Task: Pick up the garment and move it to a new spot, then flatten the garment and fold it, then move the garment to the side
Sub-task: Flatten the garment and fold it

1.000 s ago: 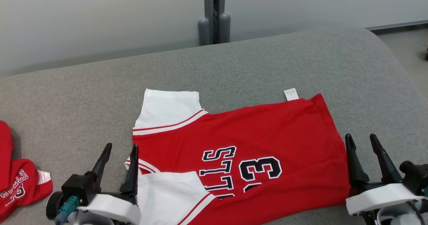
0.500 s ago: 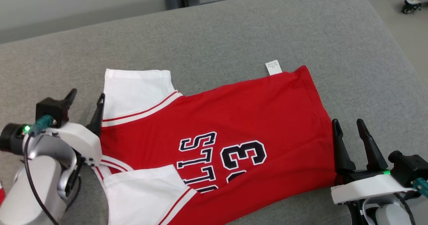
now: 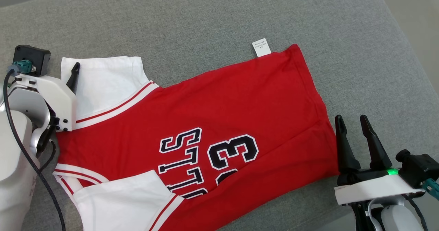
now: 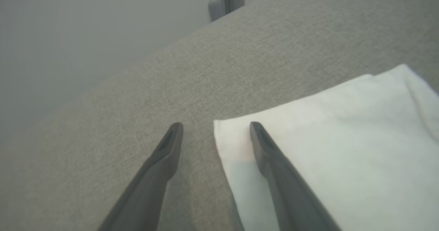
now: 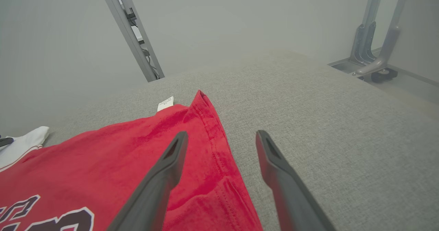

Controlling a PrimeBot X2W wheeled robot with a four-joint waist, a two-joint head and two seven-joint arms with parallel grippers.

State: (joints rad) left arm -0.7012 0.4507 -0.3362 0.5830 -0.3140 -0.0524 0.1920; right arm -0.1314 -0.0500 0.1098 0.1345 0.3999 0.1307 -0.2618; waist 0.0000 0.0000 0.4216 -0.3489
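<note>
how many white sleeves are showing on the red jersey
2. The far sleeve lies upper left in the head view, beside the left gripper; the near sleeve lies lower left, partly cut off.

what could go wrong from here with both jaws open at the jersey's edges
1. The left jaws straddle only the corner of the far white sleeve. Closing there may catch a thin edge that slips out.
2. The right jaws stand astride the red hem. A shallow pinch could lift one layer and skew the jersey.
3. The near sleeve lies folded over the print, so folding now would likely trap that crease.
</note>
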